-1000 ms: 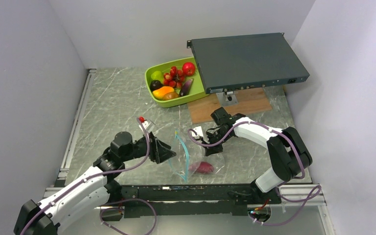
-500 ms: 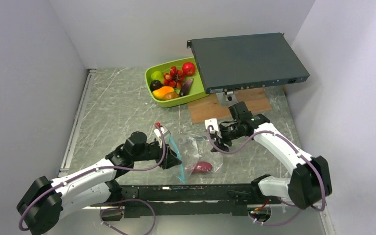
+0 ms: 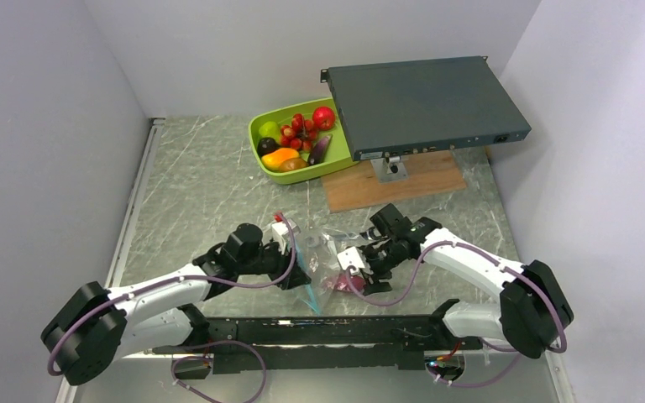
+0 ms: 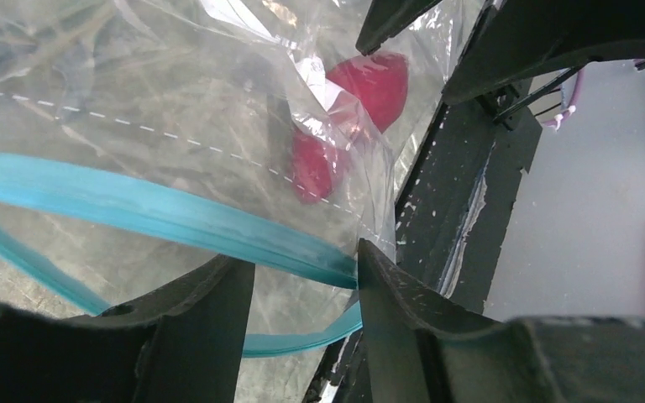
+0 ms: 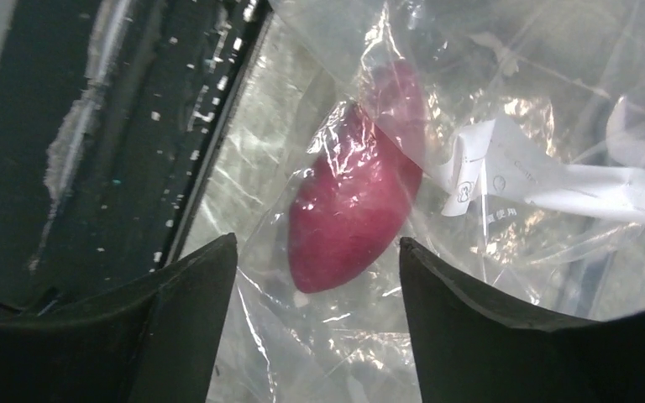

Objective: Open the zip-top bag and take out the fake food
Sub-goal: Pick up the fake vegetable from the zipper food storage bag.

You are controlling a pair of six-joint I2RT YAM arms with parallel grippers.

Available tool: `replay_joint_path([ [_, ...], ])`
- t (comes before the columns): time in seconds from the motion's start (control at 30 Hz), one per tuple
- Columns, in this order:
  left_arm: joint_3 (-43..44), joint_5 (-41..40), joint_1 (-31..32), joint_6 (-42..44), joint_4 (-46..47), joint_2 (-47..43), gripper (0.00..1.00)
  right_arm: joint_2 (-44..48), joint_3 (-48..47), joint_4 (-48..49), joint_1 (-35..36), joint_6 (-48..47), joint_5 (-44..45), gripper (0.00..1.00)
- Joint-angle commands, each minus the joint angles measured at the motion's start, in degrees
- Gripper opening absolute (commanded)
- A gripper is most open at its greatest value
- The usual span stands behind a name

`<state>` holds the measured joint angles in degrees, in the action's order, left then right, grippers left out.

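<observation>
Clear zip-top bag (image 4: 176, 126), red fake food (image 5: 348, 210) inside; blue strip (image 4: 134, 210) between parted left fingers (image 4: 193, 336); right fingers (image 5: 176, 327) wide.

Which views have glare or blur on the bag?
Right wrist: bright glare streaks on the bag film, red food still readable. Left wrist: zip strip slightly soft, close to lens. Top: evenly lit, sharp, bag hard to see against the table.

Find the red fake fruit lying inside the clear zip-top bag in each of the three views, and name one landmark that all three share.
Top external: red fake fruit low centre, inside the zip-top bag, just above the black rail.
Left wrist: upper centre, above the blue zip strip; rail at right.
Right wrist: centre, just beyond the jaws; rail at upper left.
Shared landmark: the black rail.
</observation>
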<state>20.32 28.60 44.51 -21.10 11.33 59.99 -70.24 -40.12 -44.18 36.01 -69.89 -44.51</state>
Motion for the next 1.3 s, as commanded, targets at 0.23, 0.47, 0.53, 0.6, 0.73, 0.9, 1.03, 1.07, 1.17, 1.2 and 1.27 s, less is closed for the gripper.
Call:
replay_joint_path([
  [0.23, 2.59, 0.65, 0.36, 3.16, 1.67, 4.27, 0.52, -3.85, 1.44, 13.51, 4.58, 8.26, 16.93, 0.51],
  [0.47, 1.51, 2.59, 0.32, 4.89, 4.1, 4.98, 0.56, -5.36, 0.07, 16.75, 4.63, 13.97, 18.91, 0.2],
  [0.53, 1.11, 3.06, 0.36, 5.18, 5.27, 4.35, 0.57, -5.65, -0.21, 17.0, 4.62, 14.5, 19.07, 0.24],
  [0.6, 0.74, 2.98, 0.32, 5.73, 5.71, 2.81, 0.59, -5.58, -0.26, 17.06, 4.57, 14.56, 18.94, 0.36],
  [0.73, 0.39, 1.6, 0.38, 8.87, 3.29, -4.32, 0.6, -4.96, -0.41, 16.83, 3.79, 14.57, 17.72, 0.42],
  [0.9, 2.02, -3.34, 0.69, 17.83, -5.79, -15.0, 0.56, -3.93, -0.64, 17.12, 2.36, 14.69, 16.74, 0.12],
  [1.03, -0.89, -3.55, 1.3, 23.57, -2.24, -20.31, 0.55, -2.88, -0.29, 17.26, 1.65, 13.75, 16.78, 0.0],
  [1.07, -1.16, -3.95, 1.79, 25.38, -2.59, -20.69, 0.55, -2.44, -0.11, 17.28, 1.25, 13.42, 16.74, 0.0],
  [1.17, -1.51, -3.99, 4.35, 28.88, -1.82, -18.42, 0.53, -1.1, 0.5, 17.31, 0.37, 12.33, 15.87, 0.0],
  [1.2, -0.77, -5.08, 5.55, 30.59, -2.98, -16.79, 0.53, -0.98, 0.63, 17.29, 0.26, 12.12, 15.72, 0.0],
  [1.27, 1.16, -8.97, 7.34, 33.78, -6.14, -11.85, 0.52, -1.04, 0.61, 17.21, 0.11, 11.71, 15.64, 0.0],
])
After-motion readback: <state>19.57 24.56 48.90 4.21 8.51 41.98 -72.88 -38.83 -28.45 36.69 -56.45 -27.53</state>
